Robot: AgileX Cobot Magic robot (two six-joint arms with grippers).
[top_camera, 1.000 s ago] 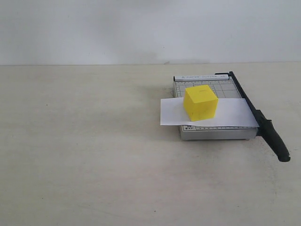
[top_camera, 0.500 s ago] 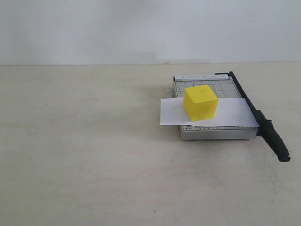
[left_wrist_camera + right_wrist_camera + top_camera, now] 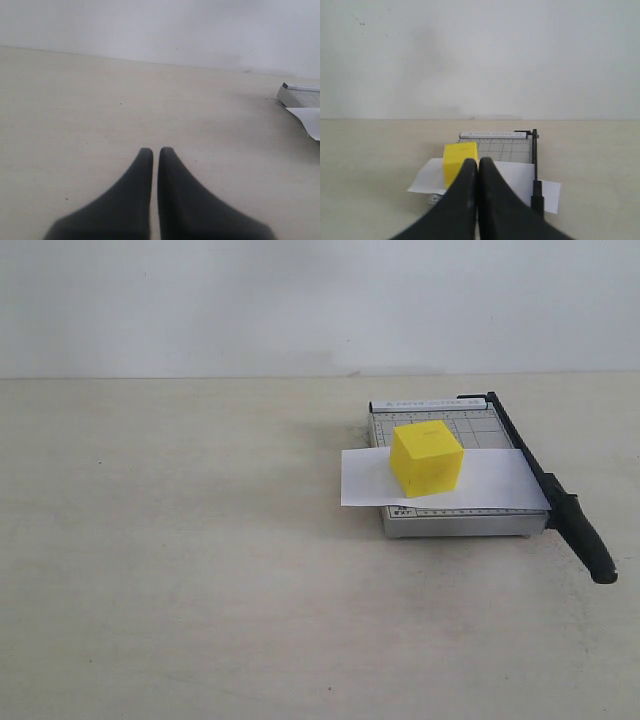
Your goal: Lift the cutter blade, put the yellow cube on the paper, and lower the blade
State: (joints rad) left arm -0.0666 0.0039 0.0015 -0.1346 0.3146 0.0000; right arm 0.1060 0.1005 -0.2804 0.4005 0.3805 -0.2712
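Shows the yellow cube [image 3: 427, 458] resting on the paper [image 3: 490, 480] laid across the grey cutter base [image 3: 455, 523], with the cutter blade [image 3: 580, 535] down along its right edge. Finds the right gripper [image 3: 478, 162] clenched on nothing, the cube well ahead of its tips. Finds the left gripper [image 3: 155, 152] likewise closed and empty above the table [image 3: 75, 100], well apart from the cutter.

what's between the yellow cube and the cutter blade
Only a bare stretch of the paper separates the yellow cube from the cutter blade; the exterior view shows this.
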